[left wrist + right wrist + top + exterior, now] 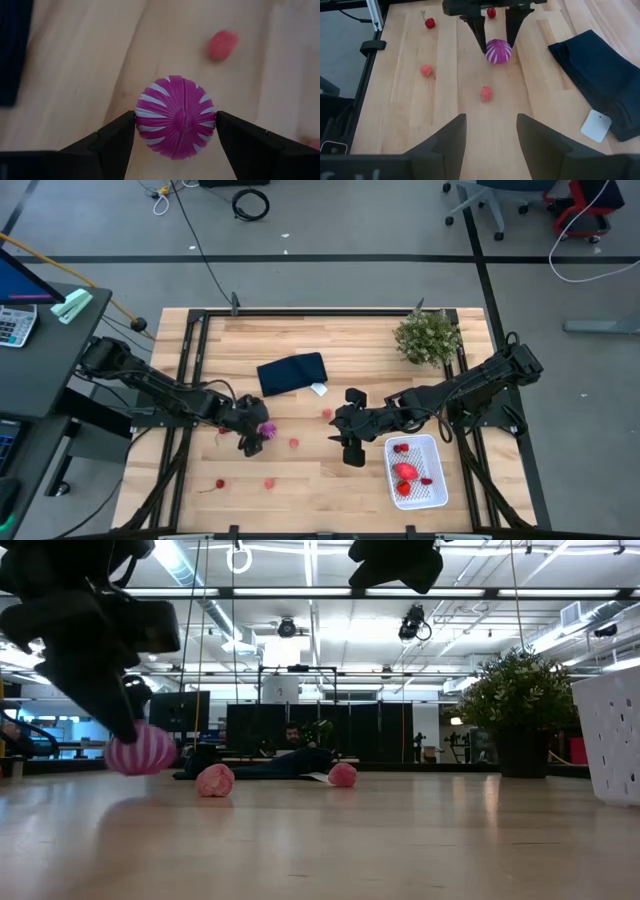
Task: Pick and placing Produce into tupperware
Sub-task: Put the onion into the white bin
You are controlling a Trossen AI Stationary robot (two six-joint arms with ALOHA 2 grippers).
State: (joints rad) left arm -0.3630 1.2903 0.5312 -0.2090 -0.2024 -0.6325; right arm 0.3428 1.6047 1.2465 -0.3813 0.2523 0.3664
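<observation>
My left pincer (175, 125) is clamped on the purple striped ball (175, 117), and the tupperware (417, 473) sits far off to my right, nearer my right pincer (351, 437), whose fingers are apart.

The ball (175, 117) is magenta-purple with white stripes fanning out from one pole — held between dark black fingers (112, 137). Small berries (486, 93) are pinkish red, and a cherry (430, 22) is deeper red. The cloth (292, 373) is dark navy with a white tag (595, 125); the tupperware (434, 446) is white, the plant (428, 336) green — all on pale wood (300, 480).
</observation>
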